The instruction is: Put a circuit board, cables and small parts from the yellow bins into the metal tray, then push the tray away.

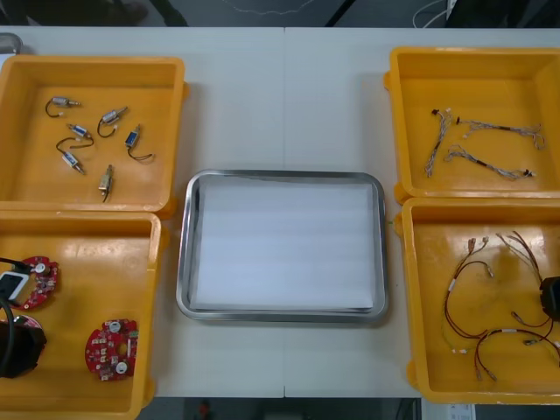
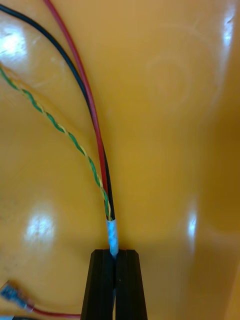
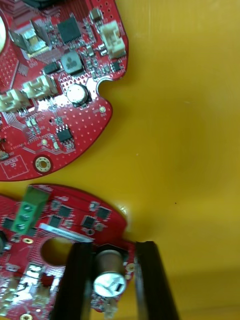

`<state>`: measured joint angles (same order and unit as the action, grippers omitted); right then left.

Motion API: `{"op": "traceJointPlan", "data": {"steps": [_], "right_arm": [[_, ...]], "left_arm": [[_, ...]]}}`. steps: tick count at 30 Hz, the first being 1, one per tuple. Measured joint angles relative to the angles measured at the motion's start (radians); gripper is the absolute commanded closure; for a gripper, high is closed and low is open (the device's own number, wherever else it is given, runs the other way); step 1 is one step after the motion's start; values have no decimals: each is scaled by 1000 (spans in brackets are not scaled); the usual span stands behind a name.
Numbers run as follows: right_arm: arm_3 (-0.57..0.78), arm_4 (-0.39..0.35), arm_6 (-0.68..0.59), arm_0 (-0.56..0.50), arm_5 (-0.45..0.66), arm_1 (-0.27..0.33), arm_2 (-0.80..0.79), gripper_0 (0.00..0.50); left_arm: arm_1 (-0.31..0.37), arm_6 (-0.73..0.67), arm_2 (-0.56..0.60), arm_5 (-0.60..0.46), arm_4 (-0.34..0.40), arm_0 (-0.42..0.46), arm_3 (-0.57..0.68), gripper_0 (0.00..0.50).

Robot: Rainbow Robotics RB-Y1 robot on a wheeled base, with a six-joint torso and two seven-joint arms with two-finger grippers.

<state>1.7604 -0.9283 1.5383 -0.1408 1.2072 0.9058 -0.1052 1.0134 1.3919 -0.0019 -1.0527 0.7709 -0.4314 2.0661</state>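
Note:
In the near left yellow bin (image 1: 79, 232), my left gripper (image 1: 17, 348) is low over the round red circuit boards. Its fingers (image 3: 75, 280) are closing on the edge of one circuit board (image 3: 60, 235), with a silver round component between them. A second board (image 3: 55, 85) lies just beyond, and a third (image 1: 111, 348) lies to the side. At the outer side of the near right yellow bin (image 1: 420, 350), my right gripper (image 1: 551, 297) is down. It is shut on the white-taped end of a cable (image 2: 102, 170) of red, black and twisted green-yellow wires. The metal tray (image 1: 184, 254) sits in the middle, white inside.
The far left bin (image 1: 175, 105) holds several small metal parts (image 1: 87, 140). Twisted grey and white cables (image 1: 481, 144) lie in the far right bin (image 1: 398, 105). More red cables (image 1: 481, 306) are spread across the near right bin's floor.

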Motion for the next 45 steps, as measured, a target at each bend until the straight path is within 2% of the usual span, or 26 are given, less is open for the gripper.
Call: {"op": "traceJointPlan", "data": {"steps": [16,23,29,33,40,45], "right_arm": [[274,-50,0,12,392,0,-255,500],[380,-74,-7,81,569,0,-292,500],[457,-117,-69,154,683,0,-300,500],[502,-160,-151,197,705,0,-299,500],[555,-162,-154,267,707,1,-277,500],[556,-162,-154,321,709,14,-211,500]], "left_arm": [[8,0,-8,0,-13,0,4,500],[11,0,60,-172,7,1,88,500],[11,0,139,-292,70,22,152,499],[11,0,174,-397,94,74,200,499],[11,0,178,-558,126,231,248,500],[11,0,177,-660,209,372,253,498]]}}
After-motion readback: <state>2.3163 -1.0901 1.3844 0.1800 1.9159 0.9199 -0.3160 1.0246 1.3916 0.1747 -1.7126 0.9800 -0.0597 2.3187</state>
